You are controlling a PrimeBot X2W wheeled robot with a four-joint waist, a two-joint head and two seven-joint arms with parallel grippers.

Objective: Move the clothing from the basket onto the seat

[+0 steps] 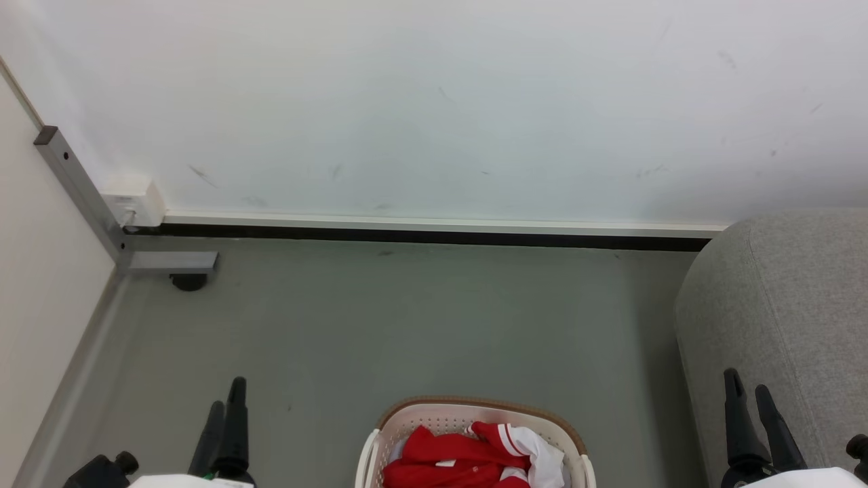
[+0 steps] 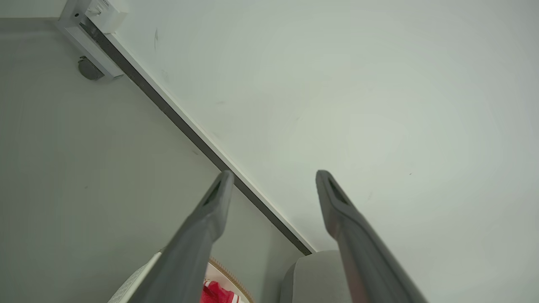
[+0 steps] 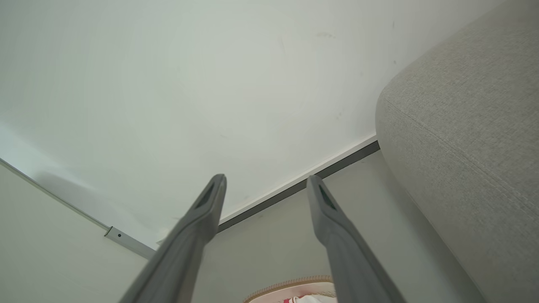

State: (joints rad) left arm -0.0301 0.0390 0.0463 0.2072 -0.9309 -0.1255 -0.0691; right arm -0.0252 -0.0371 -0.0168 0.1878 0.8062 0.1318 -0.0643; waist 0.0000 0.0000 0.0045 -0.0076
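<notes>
Clothing (image 1: pixel 461 455): red, with white panels and a striped cuff (image 1: pixel 506 438), heaped loosely in the basket (image 1: pixel 475 405); none lies on the seat (image 1: pixel 780 305).
Basket: on the floor (image 1: pixel 407 325), well out from the wall edge, with the seat just beside it at the floor's right edge.
Left gripper (image 1: pixel 227 394): fingers released and spread, nothing between them, over bare floor left of the basket.
Right gripper (image 1: pixel 746 381): fingers released too, empty, in front of the seat's side.
Handling: we judge the clothing light, soft and limp. It will sag, trail and drag its neighbours along.
Hold: we would pinch a thick raised fold at the top of the heap, near the cuff, not a single thin layer.
Risk: we expect a trailing sleeve could catch the basket's rim, so the lift must be high.
</notes>
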